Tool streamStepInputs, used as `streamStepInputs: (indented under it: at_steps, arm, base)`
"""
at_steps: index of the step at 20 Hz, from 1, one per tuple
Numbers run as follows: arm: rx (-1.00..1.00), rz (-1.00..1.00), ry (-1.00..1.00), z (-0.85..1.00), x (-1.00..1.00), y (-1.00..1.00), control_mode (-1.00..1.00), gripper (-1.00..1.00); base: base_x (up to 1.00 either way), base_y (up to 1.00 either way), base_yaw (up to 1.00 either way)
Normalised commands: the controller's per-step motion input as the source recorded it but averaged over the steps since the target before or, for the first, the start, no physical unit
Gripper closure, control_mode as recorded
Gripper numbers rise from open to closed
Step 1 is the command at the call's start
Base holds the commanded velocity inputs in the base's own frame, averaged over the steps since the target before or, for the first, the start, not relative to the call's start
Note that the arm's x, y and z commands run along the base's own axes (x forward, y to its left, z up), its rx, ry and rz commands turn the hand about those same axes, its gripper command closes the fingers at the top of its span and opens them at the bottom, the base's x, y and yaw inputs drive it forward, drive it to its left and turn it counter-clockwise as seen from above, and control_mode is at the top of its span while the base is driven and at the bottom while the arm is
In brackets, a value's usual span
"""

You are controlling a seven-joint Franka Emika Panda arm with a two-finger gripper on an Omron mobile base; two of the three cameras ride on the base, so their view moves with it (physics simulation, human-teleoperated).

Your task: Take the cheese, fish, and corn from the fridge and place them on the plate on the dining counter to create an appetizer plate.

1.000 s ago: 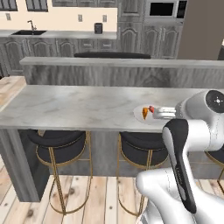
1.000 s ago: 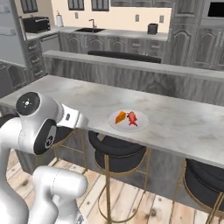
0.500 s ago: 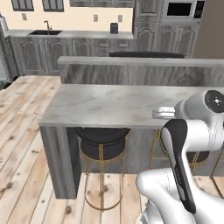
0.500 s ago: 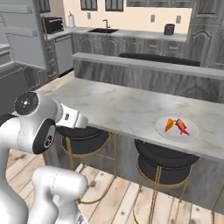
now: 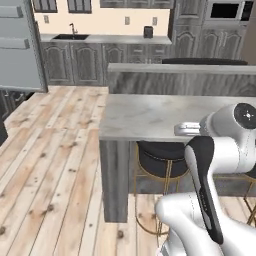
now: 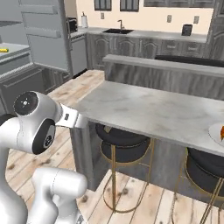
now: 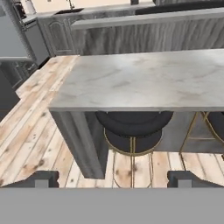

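At right edge, dining counter (image 6: 153,111) bears pale plate (image 6: 217,133).

dining counter (image 7: 144,78): pale marbled slab | plate (image 6: 217,133): on its top, at the frame's edge

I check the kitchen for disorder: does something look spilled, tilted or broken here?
Nothing stands out. The light marbled dining counter is unstained, and the black gold-legged stool stands upright, tucked under it.

Base: we have driven left along the dining counter (image 6: 148,109); its left end now sits mid-frame. Plate (image 6: 217,133): now at right edge of right base view.
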Motion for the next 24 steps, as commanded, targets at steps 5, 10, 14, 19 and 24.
streamStepInputs:
  at_steps: [5, 10, 14, 19, 24]
  arm:
    - [0.00, 0.00, 0.00, 0.00, 0.00, 0.00, 1.00, -1.00]
    - [0.00, 0.00, 0.00, 0.00, 0.00, 0.00, 1.00, -1.00]
    - [0.00, 0.00, 0.00, 0.00, 0.00, 0.00, 1.00, -1.00]
    - [0.00, 0.00, 0.00, 0.00, 0.00, 0.00, 1.00, -1.00]
    - [0.00, 0.00, 0.00, 0.00, 0.00, 0.00, 1.00, -1.00]
  base:
    - [0.00, 1.00, 0.06]
    - [0.00, 1.00, 0.10]
    - [0.07, 1.00, 0.18]
    - [0.33, 1.00, 0.29]
    - [0.65, 0.99, 0.44]
